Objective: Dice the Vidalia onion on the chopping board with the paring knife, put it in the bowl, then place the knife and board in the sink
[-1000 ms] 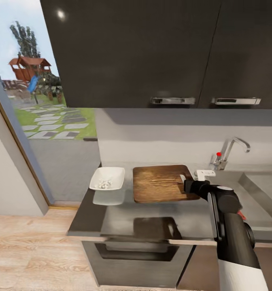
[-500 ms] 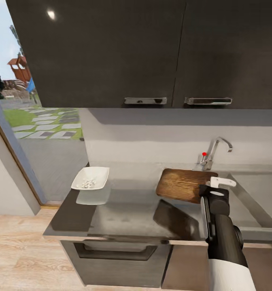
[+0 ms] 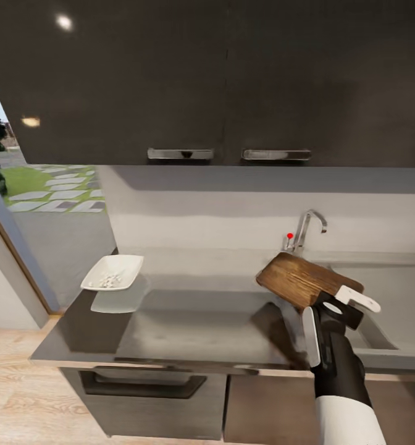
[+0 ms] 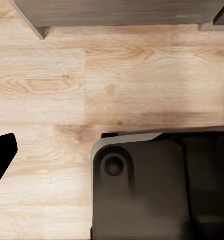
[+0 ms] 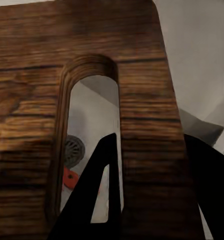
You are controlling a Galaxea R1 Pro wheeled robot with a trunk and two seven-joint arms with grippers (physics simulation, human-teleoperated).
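Observation:
My right gripper is shut on the handle end of the brown wooden chopping board. It holds the board tilted in the air over the left edge of the sink. In the right wrist view the board is close up, with one dark finger through its slot and the other outside its right edge. Through its slot show the round drain and a red-orange piece of the paring knife down in the basin. The white bowl holds pale diced onion at the left end of the countertop.
The chrome faucet with its red knob stands just behind the board. Dark wall cabinets hang overhead. A doorway opens to a garden at left. The left wrist view looks down on wooden floor and the dark robot base.
The board has come up off the countertop and travelled right to the sink's edge, turning and tilting in my right gripper. The head camera has panned right as well.

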